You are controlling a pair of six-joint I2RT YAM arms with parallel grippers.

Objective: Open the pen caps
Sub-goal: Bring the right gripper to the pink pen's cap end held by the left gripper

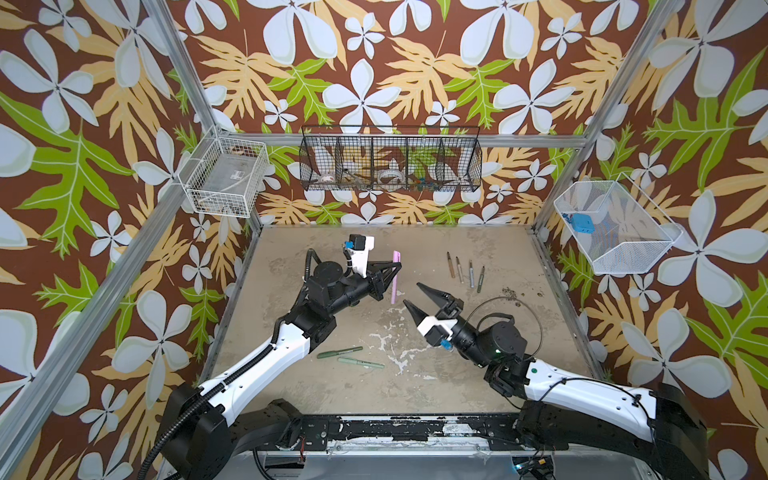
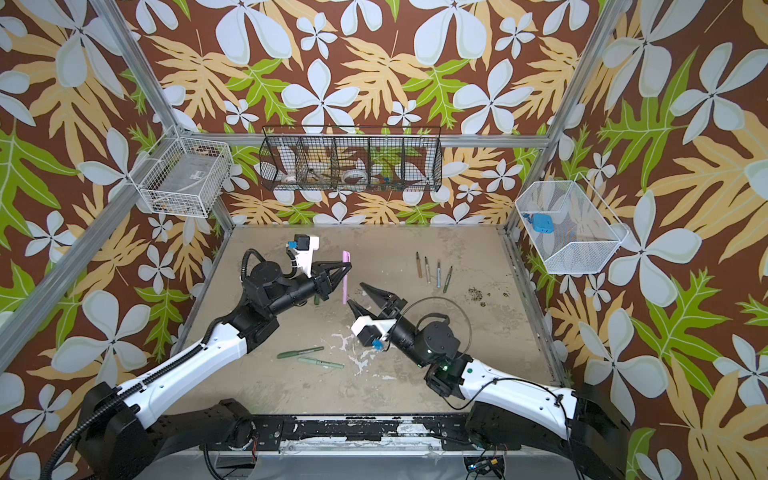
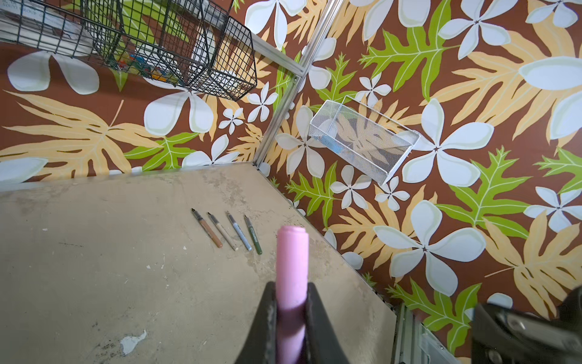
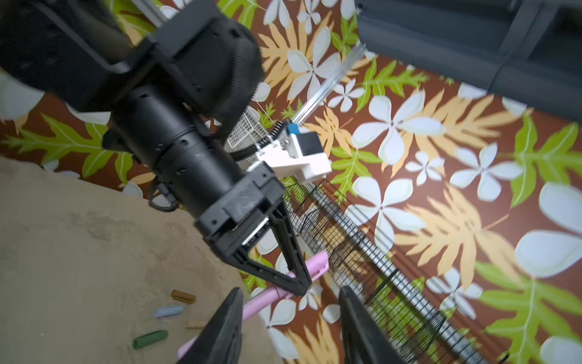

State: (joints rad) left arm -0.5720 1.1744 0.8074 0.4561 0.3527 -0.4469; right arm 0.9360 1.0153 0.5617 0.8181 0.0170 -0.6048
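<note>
My left gripper (image 1: 397,270) is shut on a pink pen (image 1: 395,286), held above the table with its pink cap (image 4: 318,263) still on at the far end. In the left wrist view the pen (image 3: 292,261) sticks out between the shut fingers (image 3: 267,315). My right gripper (image 1: 411,294) stands open just beside the pen's near end, holding nothing; in its wrist view the gripper (image 4: 289,293) has the pen (image 4: 271,299) passing behind one finger. Brown (image 4: 183,296), light blue (image 4: 168,311) and green (image 4: 150,339) caps lie loose under the left arm.
Four uncapped pens (image 1: 465,270) lie in a row at the back right. Two capped green pens (image 1: 351,357) lie at the front left. A black wire basket (image 1: 390,166) hangs on the back wall, with white baskets on the left (image 1: 226,178) and right (image 1: 615,232) walls.
</note>
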